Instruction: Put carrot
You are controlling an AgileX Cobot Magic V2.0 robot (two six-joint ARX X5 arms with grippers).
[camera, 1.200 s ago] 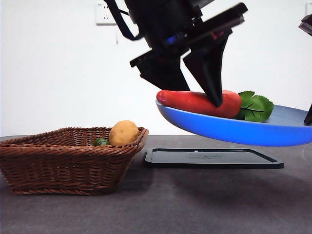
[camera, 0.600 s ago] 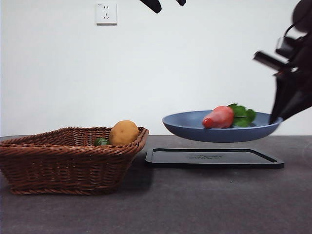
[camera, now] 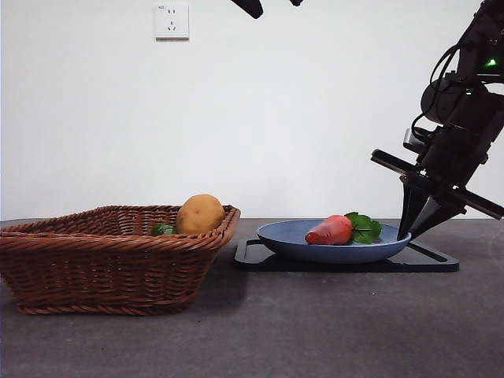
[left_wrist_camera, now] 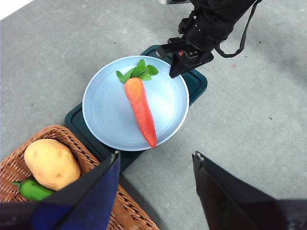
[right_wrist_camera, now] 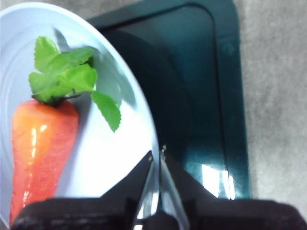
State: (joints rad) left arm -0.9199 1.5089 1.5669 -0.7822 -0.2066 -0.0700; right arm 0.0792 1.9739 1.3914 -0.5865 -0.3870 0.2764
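Observation:
The carrot (camera: pixel 331 231), orange-red with green leaves, lies in a blue plate (camera: pixel 287 239) that rests on a dark tray (camera: pixel 425 264). My right gripper (camera: pixel 408 232) is at the plate's right rim, shut on it; the right wrist view shows its jaws (right_wrist_camera: pixel 157 154) pinching the rim of the plate (right_wrist_camera: pixel 110 158) beside the carrot (right_wrist_camera: pixel 41 148). My left gripper (left_wrist_camera: pixel 156 154) is open and empty, high above the table. From there I see the carrot (left_wrist_camera: pixel 141 108), the plate (left_wrist_camera: pixel 108 110) and the right gripper (left_wrist_camera: pixel 173 74).
A wicker basket (camera: pixel 102 268) stands left of the tray and holds a tan potato (camera: pixel 200 213) and a small green item (camera: pixel 163 229). The left arm shows only as black tips at the top (camera: pixel 252 8). A wall outlet (camera: pixel 172 21) is behind.
The left gripper has let go of the carrot and risen out of the front view. The right gripper has lowered the plate with the carrot down onto the tray.

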